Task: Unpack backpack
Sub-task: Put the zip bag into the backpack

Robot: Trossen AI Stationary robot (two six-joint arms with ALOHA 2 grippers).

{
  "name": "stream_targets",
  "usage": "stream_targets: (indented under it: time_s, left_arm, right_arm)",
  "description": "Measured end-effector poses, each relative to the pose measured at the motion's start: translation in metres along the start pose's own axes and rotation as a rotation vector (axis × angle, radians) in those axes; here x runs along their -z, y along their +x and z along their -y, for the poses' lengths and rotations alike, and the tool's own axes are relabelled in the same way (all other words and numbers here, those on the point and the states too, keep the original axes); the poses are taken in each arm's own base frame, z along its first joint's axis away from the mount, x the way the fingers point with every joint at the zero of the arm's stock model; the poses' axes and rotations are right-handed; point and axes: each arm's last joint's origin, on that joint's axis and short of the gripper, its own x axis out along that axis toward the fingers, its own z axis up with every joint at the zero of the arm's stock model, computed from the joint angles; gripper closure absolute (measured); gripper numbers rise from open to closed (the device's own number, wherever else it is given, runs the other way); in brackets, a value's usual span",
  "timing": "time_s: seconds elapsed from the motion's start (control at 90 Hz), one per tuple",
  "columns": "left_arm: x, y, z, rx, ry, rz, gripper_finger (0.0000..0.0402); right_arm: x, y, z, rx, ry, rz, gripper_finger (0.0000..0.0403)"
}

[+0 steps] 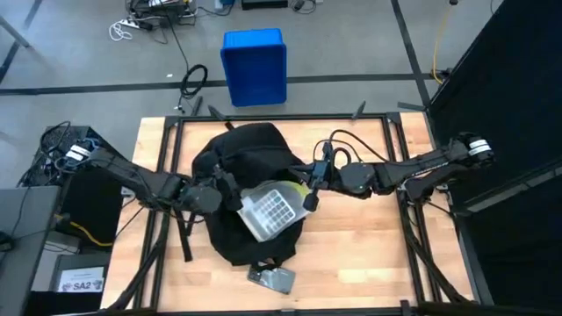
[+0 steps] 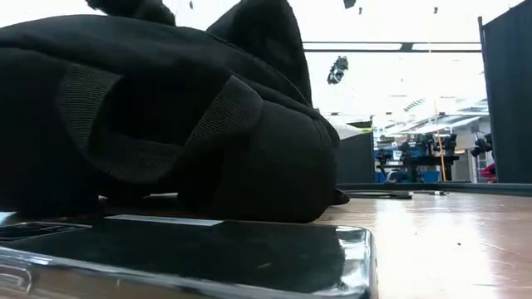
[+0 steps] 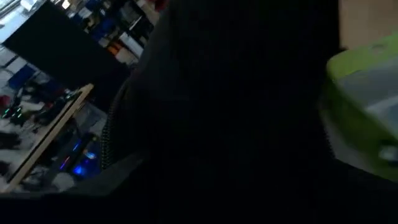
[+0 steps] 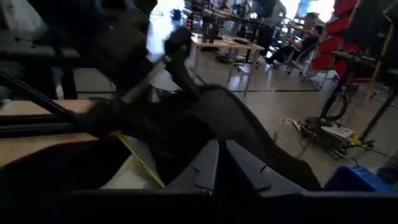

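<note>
Left gripper (image 1: 213, 197) sits at the left flank of the backpack (image 1: 246, 158), pressed into the black fabric; whether its fingers are wide or closed cannot be told, as its wrist view is filled by dark cloth.

The backpack lies at the table's (image 1: 369, 254) centre, long axis running from the far edge toward the near edge. Its mouth gapes in the middle, showing yellow-green lining (image 1: 299, 187). A pale, flat calculator-like item (image 1: 270, 211) with a keypad grid rests in that opening, tilted, roughly midway between the two grippers. A glossy dark phone-like slab (image 1: 274, 278) lies on the wood just beside the bag's near end.

Right gripper (image 1: 313, 178) is at the opening's right rim, fingers (image 4: 208, 165) drawn nearly together, apparently pinching fabric there.

Judgement: the right gripper is nearer the item, which lies toward the bag's near end from its fingers. The fabric is soft, slack and ribbed at the straps (image 2: 125, 116); the item is rigid.
</note>
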Motion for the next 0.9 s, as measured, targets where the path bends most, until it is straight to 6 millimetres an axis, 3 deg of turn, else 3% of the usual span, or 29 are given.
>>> stream_targets:
  time_s: [0.233,0.467,0.589,0.744,0.9]
  left_arm:
    - [0.002,0.015,-0.004,-0.078,-0.015,-0.042,0.0113]
    - [-0.001,0.023,-0.011,-0.116,-0.04,-0.032,0.016]
    - [-0.001,0.026,-0.014,-0.131,-0.035,-0.041,0.0222]
    - [-0.001,0.026,-0.015,-0.128,-0.009,-0.044,0.0369]
    - [-0.002,0.026,-0.015,-0.125,-0.019,-0.034,0.0398]
  right_arm:
    - [0.0,-0.001,-0.001,-0.01,0.001,0.0,0.0403]
    - [0.0,-0.001,-0.004,-0.077,0.014,0.004,0.0403]
    - [0.0,-0.001,-0.005,-0.113,0.017,0.004,0.0403]
    - [0.006,0.003,-0.016,-0.295,0.023,-0.017,0.0403]
    - [0.042,0.027,-0.042,-0.334,-0.052,-0.131,0.0403]
